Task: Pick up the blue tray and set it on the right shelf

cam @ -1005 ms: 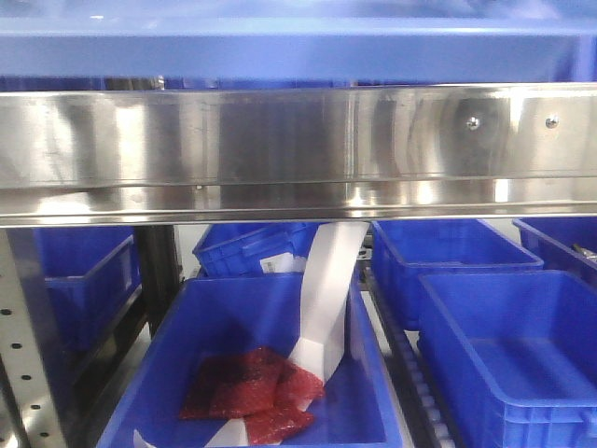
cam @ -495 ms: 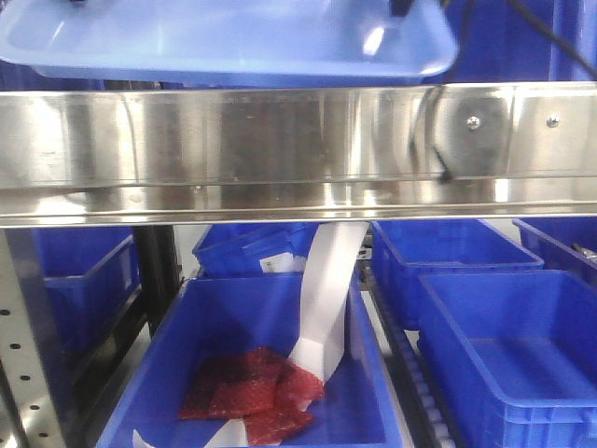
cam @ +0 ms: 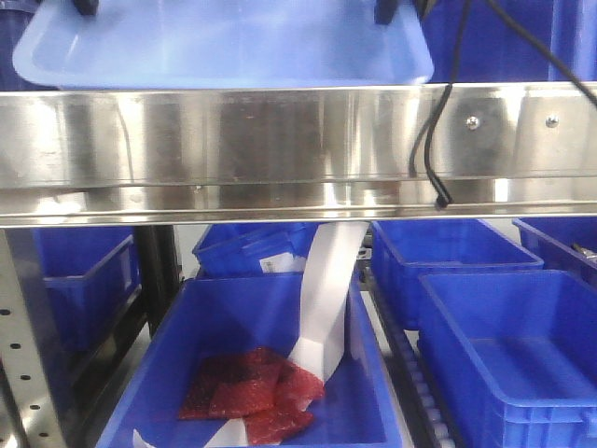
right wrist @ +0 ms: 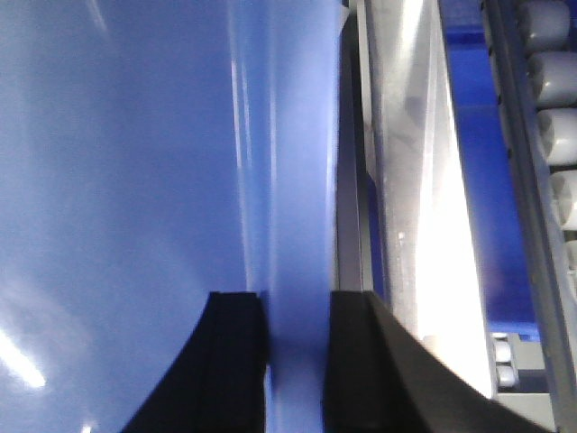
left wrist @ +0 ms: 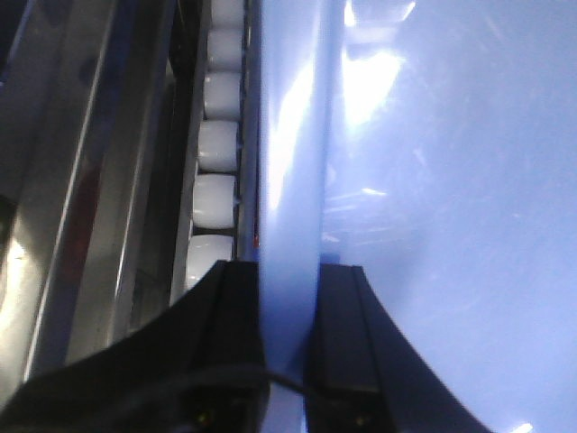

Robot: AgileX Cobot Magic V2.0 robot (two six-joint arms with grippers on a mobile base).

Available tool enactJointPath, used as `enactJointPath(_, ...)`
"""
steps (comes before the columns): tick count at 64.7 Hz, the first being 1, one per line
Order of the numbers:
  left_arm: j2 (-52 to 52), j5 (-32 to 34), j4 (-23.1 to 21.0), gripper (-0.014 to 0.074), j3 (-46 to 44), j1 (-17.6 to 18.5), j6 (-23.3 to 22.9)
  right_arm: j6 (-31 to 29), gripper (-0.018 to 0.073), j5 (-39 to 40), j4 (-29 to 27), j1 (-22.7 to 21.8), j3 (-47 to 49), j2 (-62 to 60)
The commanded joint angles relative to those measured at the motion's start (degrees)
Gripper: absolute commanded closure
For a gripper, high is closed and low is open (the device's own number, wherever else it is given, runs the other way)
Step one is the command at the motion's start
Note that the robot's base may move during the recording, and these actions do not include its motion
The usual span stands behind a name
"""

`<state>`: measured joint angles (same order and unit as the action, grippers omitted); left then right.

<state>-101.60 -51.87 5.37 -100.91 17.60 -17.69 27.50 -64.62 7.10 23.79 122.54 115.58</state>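
Tray: the blue tray sits at the top of the front view, just above the front rail of the shelf. Whether its base touches the shelf cannot be told.
Tray tilt: its underside and near rim face the camera, and the far edge runs out of frame.
Left gripper: the left gripper is closed on the tray's left rim, 1 dark finger outside the rim and 1 inside, the rolled edge filling the gap between them.
Right gripper: the right gripper is closed the same way on the tray's right rim, with the rim pinched between its 2 fingers.
Grip points: in the front view 2 dark finger tips show at the tray's upper left and upper right corners.
Rollers: a row of white rollers lies just beside the tray's left edge in the left wrist view.
Cable: a black cable hangs down across the rail on the right of the tray.
Below the shelf: dark blue bins stand on the lower level, and the nearest one holds red packets and a white strip.
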Motion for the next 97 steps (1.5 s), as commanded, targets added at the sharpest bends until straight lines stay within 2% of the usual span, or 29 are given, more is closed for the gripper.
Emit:
enactJointPath(1,1.82,5.31,-3.92,0.0629,-2.22,1.0,-1.27,-0.92,0.0393,5.53,-4.83,1.12,2.34,-2.84)
enactJointPath(8,1.31,3.9,-3.92,0.0517,-2.22,0.62,-1.27,-2.0,0.0267,5.39,-4.83,1.12,2.34,-2.35)
enactJointPath(15,1.27,3.29,-3.92,0.0313,-2.22,-0.51,-1.27,-2.0,0.0085,5.5,-4.46,0.97,2.34,-2.23)
enactJointPath(18,1.27,2.98,-3.92,0.026,-2.22,-1.34,-1.27,-2.0,0.0057,5.5,-3.99,0.81,2.34,-2.23)
enactJointPath(22,1.27,2.27,-3.92,0.0242,-2.22,-2.71,-1.27,-2.0,0.005,5.29,-3.86,0.18,2.34,-2.23)
enactJointPath(33,1.27,0.08,-3.92,0.0248,-2.22,-5.56,-1.27,-2.0,0.005,4.69,-3.92,-1.32,2.34,-2.23)
enactJointPath(48,1.27,0.02,-3.38,0.0267,-2.22,-5.57,-1.27,-2.0,0.0063,4.62,-3.92,-1.38,2.34,-2.23)
enactJointPath(52,1.27,0.12,-3.38,0.0358,-2.22,-5.57,-1.27,-2.0,0.0117,4.46,-3.92,-1.38,2.34,-2.23)
enactJointPath(57,1.27,1.13,-3.12,0.0521,-2.22,-5.57,-1.27,-2.13,0.0255,4.21,-3.92,-1.38,2.34,-2.23)
enactJointPath(61,1.17,2.13,-3.03,0.0657,-2.22,-5.57,-1.27,-2.13,0.0407,4.73,-3.92,-1.38,2.34,-2.17)
enactJointPath(66,1.17,3.08,-3.03,0.0627,-2.22,-5.57,-1.27,-2.13,0.052,5.45,-3.92,-1.38,2.34,-1.88)
enactJointPath(79,2.37,1.57,-3.15,0.0629,-3.93,-5.33,0.2,-2.13,0.0502,5.62,-4.46,-1.38,4.4,-3.11)
enactJointPath(89,8.02,5.59,-4.47,0.063,-3.68,-5.33,0.2,-2.13,0.0503,11.85,-3.73,-0.28,4.93,-8.16)
enactJointPath(97,14.41,11.36,-5.74,0.0642,2.32,-4.95,0.1,-2.13,0.0506,15.55,1.27,2.6,-0.25,-12.75)
